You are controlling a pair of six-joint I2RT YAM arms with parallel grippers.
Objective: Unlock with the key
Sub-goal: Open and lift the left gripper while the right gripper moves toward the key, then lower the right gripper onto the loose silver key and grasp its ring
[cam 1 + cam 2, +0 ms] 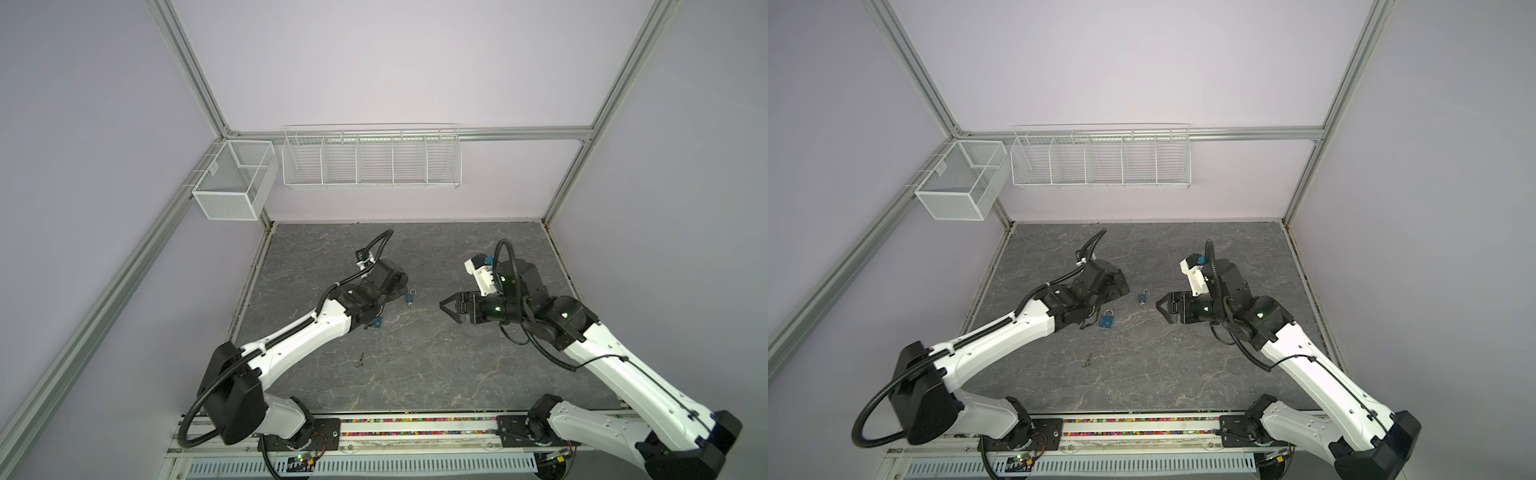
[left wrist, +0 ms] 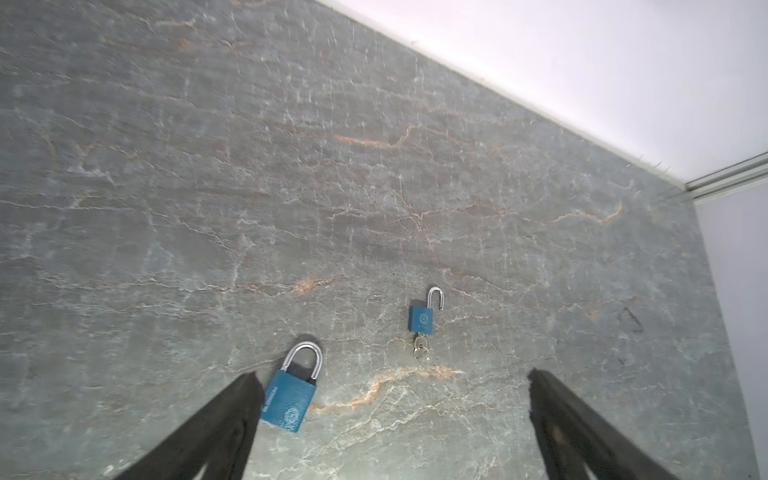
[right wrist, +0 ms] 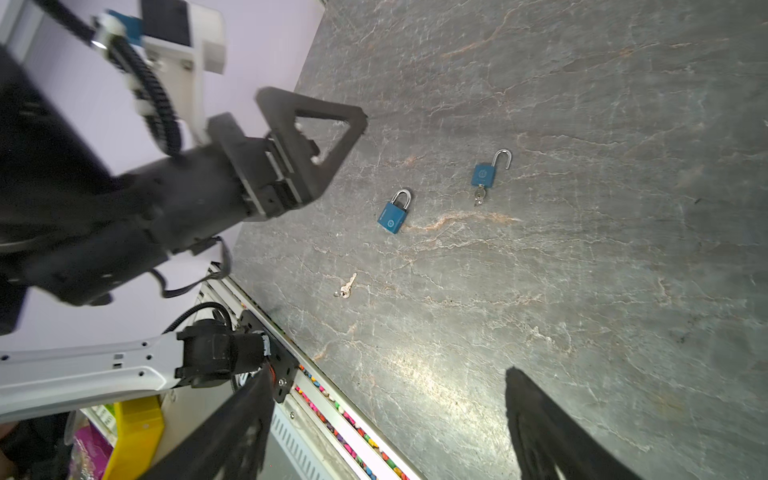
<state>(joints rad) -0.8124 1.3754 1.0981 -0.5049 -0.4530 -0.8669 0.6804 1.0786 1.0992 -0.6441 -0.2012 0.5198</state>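
A small blue padlock (image 2: pixel 422 319) lies flat on the table with its shackle swung open and a key (image 2: pixel 420 347) in its keyhole; it also shows in a top view (image 1: pixel 1143 298). A larger blue padlock (image 2: pixel 289 399), shackle shut, lies beside one finger of my open left gripper (image 2: pixel 392 376), not between the jaws. A loose key (image 1: pixel 1088 360) rests nearer the front. My right gripper (image 1: pixel 1160 306) stands open and empty just right of the small padlock (image 3: pixel 484 173), fingers pointing left. In the right wrist view the larger padlock (image 3: pixel 392 216) and loose key (image 3: pixel 345 287) lie apart.
Dark marbled tabletop (image 1: pixel 415 374). A white mesh box (image 1: pixel 235 178) hangs on the left wall and a long wire rack (image 1: pixel 372 156) on the back wall, above the table. A rail (image 1: pixel 415 428) with coloured beads runs along the front edge. Aluminium frame posts stand at the corners.
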